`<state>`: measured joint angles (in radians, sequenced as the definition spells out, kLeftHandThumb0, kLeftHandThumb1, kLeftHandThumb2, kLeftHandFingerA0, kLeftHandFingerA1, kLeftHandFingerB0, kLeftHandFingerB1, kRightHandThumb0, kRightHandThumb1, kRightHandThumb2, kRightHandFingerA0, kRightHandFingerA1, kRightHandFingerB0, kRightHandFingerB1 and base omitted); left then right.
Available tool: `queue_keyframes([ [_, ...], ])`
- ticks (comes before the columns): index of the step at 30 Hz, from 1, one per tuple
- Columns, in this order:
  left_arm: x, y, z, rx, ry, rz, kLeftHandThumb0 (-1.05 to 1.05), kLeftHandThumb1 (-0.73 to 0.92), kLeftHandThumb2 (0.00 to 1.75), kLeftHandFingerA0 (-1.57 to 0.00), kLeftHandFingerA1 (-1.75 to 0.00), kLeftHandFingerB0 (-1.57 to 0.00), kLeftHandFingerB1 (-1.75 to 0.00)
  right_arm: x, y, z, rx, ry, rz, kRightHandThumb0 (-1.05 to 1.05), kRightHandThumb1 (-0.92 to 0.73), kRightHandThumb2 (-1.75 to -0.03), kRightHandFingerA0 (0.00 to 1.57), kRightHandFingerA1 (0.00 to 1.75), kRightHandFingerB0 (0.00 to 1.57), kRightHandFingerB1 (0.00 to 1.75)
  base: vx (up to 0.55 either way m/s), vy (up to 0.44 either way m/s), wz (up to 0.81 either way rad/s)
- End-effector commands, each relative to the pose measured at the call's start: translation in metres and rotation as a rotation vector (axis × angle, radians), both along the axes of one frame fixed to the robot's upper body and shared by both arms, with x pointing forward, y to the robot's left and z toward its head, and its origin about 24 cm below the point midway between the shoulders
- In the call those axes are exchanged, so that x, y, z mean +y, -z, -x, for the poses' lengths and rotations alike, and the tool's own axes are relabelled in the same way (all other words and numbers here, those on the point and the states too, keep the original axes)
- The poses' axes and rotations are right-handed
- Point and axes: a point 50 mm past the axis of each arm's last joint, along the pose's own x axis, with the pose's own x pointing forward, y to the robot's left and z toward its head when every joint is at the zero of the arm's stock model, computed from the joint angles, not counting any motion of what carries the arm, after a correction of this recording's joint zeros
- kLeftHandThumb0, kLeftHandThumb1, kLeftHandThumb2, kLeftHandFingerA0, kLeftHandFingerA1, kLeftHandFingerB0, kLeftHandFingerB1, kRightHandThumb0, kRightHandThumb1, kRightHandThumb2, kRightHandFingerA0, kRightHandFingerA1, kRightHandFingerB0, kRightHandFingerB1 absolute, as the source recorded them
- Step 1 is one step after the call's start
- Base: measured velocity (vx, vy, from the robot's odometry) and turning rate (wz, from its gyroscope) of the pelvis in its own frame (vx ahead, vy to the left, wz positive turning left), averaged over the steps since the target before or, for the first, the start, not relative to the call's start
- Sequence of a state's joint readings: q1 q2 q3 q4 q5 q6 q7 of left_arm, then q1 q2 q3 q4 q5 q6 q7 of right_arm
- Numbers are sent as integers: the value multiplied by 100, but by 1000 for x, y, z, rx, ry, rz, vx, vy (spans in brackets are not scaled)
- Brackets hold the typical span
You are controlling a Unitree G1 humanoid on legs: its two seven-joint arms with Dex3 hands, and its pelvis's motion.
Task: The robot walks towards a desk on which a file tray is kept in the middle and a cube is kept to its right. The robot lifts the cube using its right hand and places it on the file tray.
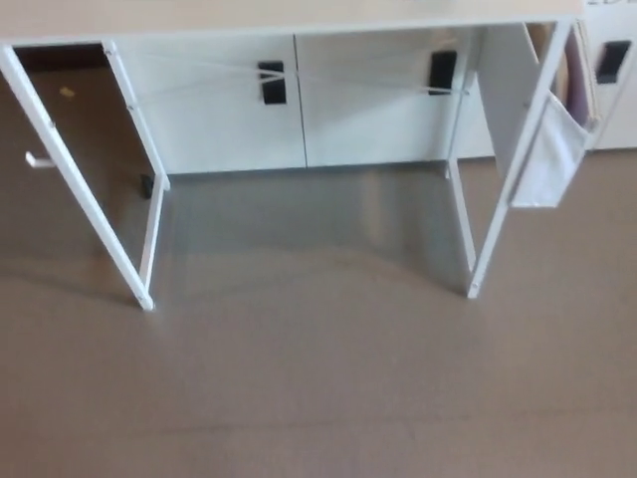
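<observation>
Looking down at the near side of a white-framed counter point(299, 18), with only the pale front edge of its top in view as a strip along the top of the picture. Under that edge, open space between thin white legs: left near leg point(75, 174) slanting down to a foot on the floor at the left, right near leg point(518, 164) slanting down to a foot at the right, each joined by a low bar to a leg farther back. Behind the frame, a white cabinet point(219, 119) with two flat doors side by side, a black handle point(271, 83) on the left door and a second black handle point(443, 72) on the right door. Hanging at the right end of the counter, a white fabric pouch point(552, 159), tilted along the leg. Grey-brown floor point(318, 378) filling the near half, with a soft shadow under the counter. At the far left, a small yellow scrap point(67, 93) on darker floor and a small black piece point(146, 185) just beside the far left leg. Cube and file tray not shown from this angle, so their place on the counter cannot be told. Left hand and right hand both out of the picture; wide, narrow or holding something, cannot tell.
</observation>
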<state>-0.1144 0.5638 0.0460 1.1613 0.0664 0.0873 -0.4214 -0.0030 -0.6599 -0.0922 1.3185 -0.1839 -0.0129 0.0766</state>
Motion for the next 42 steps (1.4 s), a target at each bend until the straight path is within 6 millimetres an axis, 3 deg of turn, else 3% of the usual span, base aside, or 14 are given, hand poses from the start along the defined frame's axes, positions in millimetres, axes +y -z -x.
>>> queue_keyframes([
  [1,7,-5,1,10,-6,-25,-105,73,61,-11,-110,-12,-95,-1,0,4,-3,20,-1,-53,-75,-62,37,51,28,35,411,6,-15],
  [12,7,-8,-5,4,0,-29,-105,73,61,-11,-110,-12,-95,0,1,5,-9,26,-6,-53,-75,-62,37,51,28,35,581,133,-32],
  [24,8,-11,-11,-5,6,-33,-105,73,61,-11,-110,-12,-95,1,2,3,-19,32,-10,-53,-75,-62,37,51,28,35,453,-33,24],
  [33,8,-13,-13,-4,10,-37,-105,73,61,-11,-110,-12,-95,2,3,5,-17,37,-14,-53,-75,-62,37,51,28,35,290,-1,-10],
  [42,8,-14,-17,-1,18,-42,-105,73,61,-11,-110,-12,-95,3,5,8,-15,46,-19,-53,-75,-62,37,51,28,35,230,258,-11],
])
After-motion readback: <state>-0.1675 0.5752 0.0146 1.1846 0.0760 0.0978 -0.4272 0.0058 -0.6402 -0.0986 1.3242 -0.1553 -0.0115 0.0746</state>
